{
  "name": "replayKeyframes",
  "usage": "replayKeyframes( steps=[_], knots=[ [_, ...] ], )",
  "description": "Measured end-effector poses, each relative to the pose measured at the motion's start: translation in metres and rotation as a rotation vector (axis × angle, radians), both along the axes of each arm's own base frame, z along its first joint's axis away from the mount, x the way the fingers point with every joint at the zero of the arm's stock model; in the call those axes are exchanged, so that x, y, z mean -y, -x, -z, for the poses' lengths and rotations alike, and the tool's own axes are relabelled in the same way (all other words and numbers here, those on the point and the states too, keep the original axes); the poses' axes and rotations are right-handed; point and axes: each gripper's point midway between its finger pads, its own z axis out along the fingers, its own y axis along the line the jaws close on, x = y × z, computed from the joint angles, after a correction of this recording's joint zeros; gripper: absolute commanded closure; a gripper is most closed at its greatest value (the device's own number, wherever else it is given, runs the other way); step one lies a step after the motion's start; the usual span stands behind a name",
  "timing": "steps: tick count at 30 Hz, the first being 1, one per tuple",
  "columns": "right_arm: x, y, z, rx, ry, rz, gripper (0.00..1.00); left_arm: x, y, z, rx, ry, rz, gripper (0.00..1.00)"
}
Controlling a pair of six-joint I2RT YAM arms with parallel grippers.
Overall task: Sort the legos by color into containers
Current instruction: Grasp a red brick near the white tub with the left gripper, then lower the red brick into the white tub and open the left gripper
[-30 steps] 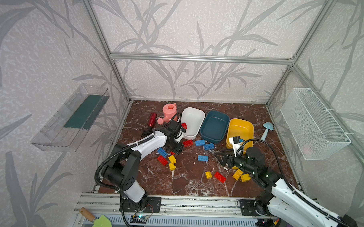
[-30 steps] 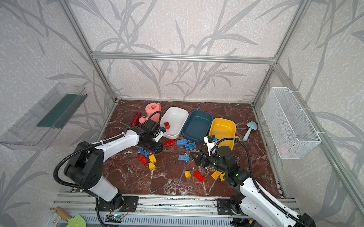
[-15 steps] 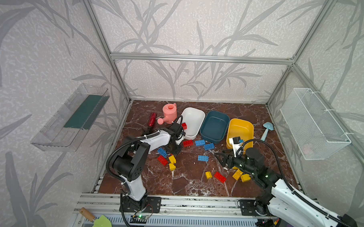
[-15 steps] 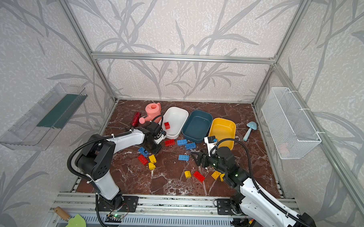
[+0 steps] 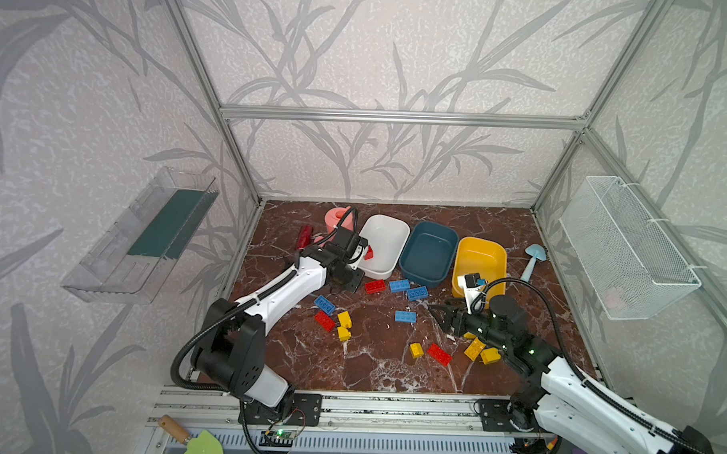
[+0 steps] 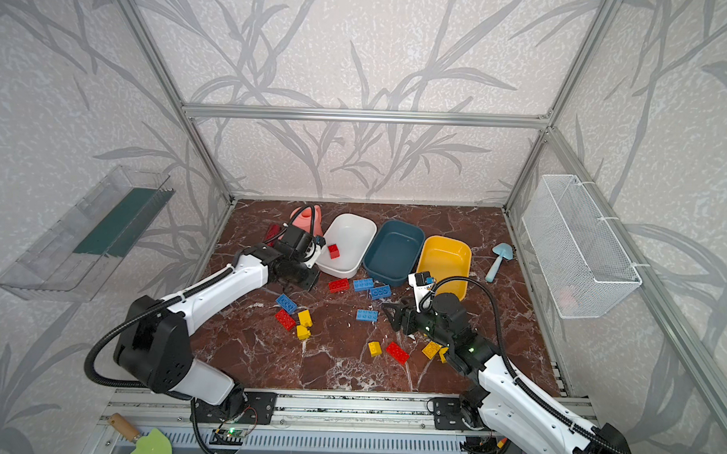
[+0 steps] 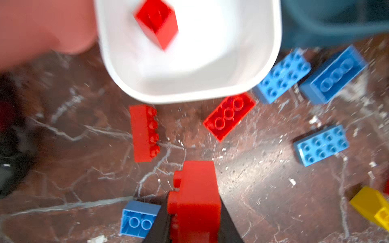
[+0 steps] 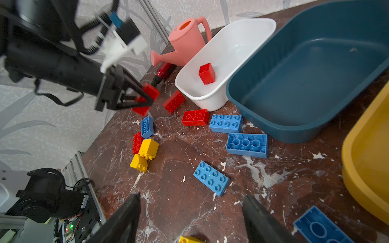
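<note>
Grip: left claw clamped on a red brick.
Move: lift clear, carry over the white tub at upper centre, release low inside.
Other: right claw apart, empty.

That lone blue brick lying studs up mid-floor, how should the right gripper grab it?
Come down from above on the blue brick and pinch its two long side walls, across the short width. It lies flat, studs up, bare floor on every side, so both walls are free.
</note>
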Motion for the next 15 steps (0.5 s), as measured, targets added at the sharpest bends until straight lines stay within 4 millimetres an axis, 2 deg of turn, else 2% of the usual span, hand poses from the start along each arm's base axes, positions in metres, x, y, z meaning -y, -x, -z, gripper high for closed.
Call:
replayKeyframes(
  steps=[2,4,7,10,15],
  knots=[
    [0.000,0.000,0.003,-0.006,0.006,0.000,0.23,0.005,-0.018,-0.035,0.076,0.033,-0.029,0.81],
    [0.000,-0.001,0.005,-0.009,0.013,0.002,0.22,0.010,-0.031,-0.061,0.123,0.063,-0.054,0.81],
    [0.001,-0.003,0.007,-0.009,0.023,0.011,0.22,0.018,-0.049,-0.083,0.155,0.098,-0.083,0.80],
    [0.002,-0.004,0.007,-0.003,0.030,0.020,0.22,0.026,-0.065,-0.078,0.134,0.104,-0.105,0.81],
    [0.004,-0.007,0.011,-0.007,0.047,0.032,0.20,0.038,-0.090,-0.029,0.030,0.064,-0.129,0.81]
  ],
)
